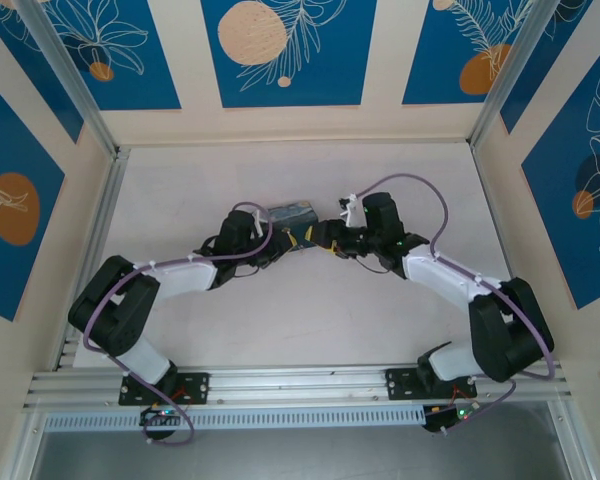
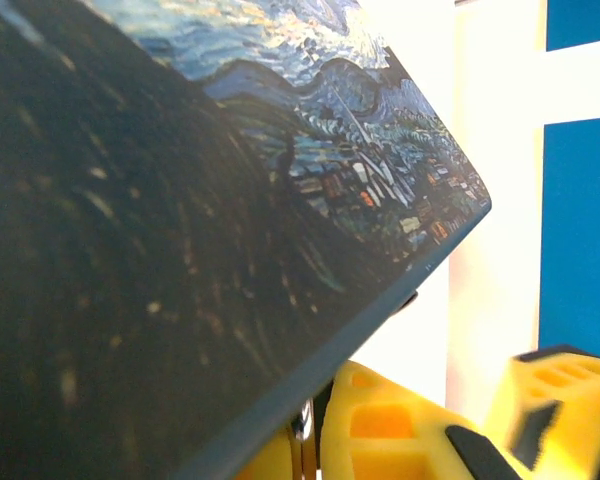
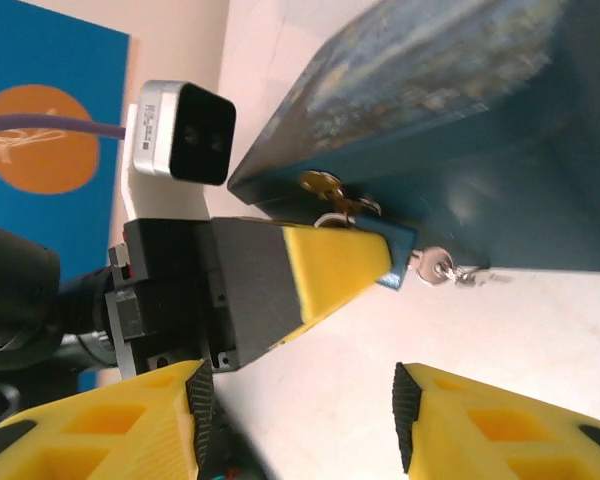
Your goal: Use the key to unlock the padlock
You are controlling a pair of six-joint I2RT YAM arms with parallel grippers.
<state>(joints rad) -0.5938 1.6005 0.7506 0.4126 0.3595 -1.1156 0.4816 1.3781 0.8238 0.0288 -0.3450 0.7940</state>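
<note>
The padlock [image 3: 402, 258] hangs at the front edge of the dark-blue painted box [image 3: 460, 130], with only a teal corner of it showing. My left gripper [image 2: 315, 425] is shut on the padlock; one of its yellow fingers [image 3: 340, 265] covers most of the body. The thin silvery shackle [image 2: 302, 425] shows between those fingers, just under the box's edge. The small grey key [image 3: 434, 264] sticks out of the padlock's end, with a tiny ring on it. My right gripper [image 3: 295, 410] stands open a short way from the key, nothing between its pads. In the top view both grippers [image 1: 292, 240] [image 1: 327, 240] meet beside the box [image 1: 290, 214].
A brass hasp [image 3: 322, 186] sits on the box's front above the padlock. The box stands mid-table on the white surface [image 1: 310, 320]. Patterned blue and cream walls [image 1: 280, 60] close in the back and both sides.
</note>
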